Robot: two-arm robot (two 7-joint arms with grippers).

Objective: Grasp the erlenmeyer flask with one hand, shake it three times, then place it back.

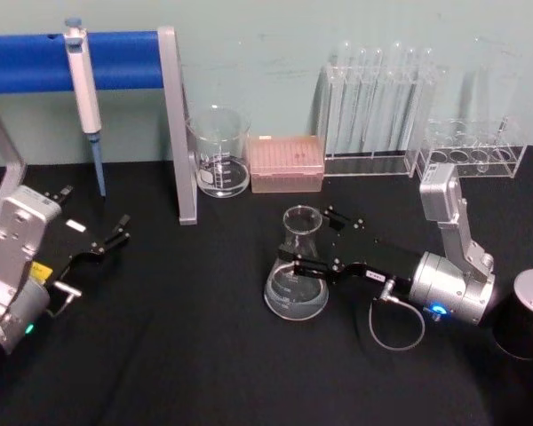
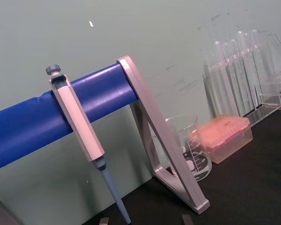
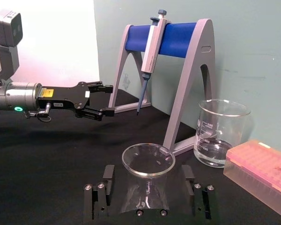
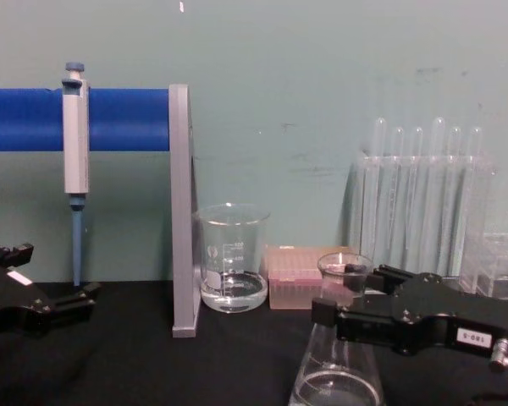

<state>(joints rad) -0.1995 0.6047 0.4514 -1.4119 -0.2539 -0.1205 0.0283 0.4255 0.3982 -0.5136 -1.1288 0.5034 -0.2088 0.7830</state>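
The erlenmeyer flask [image 1: 297, 282], clear glass with a little liquid at its base, stands upright on the black table near the middle. My right gripper [image 1: 307, 238] reaches in from the right and is open, one finger on each side of the flask at neck height. In the right wrist view the flask [image 3: 147, 180] rises between the two black fingers [image 3: 106, 176] with a gap on both sides. From the chest view, one finger [image 4: 347, 315] crosses in front of the flask [image 4: 337, 376]. My left gripper [image 1: 114, 236] rests open and empty at the left, well away from the flask.
A pipette [image 1: 83, 89] hangs on a blue-barred stand [image 1: 175, 133] at the back left. Behind the flask stand a beaker [image 1: 219, 153] and a pink tip box [image 1: 287, 163]. Test-tube racks [image 1: 379, 115] line the back right. A black cylinder [image 1: 526, 324] sits at the far right.
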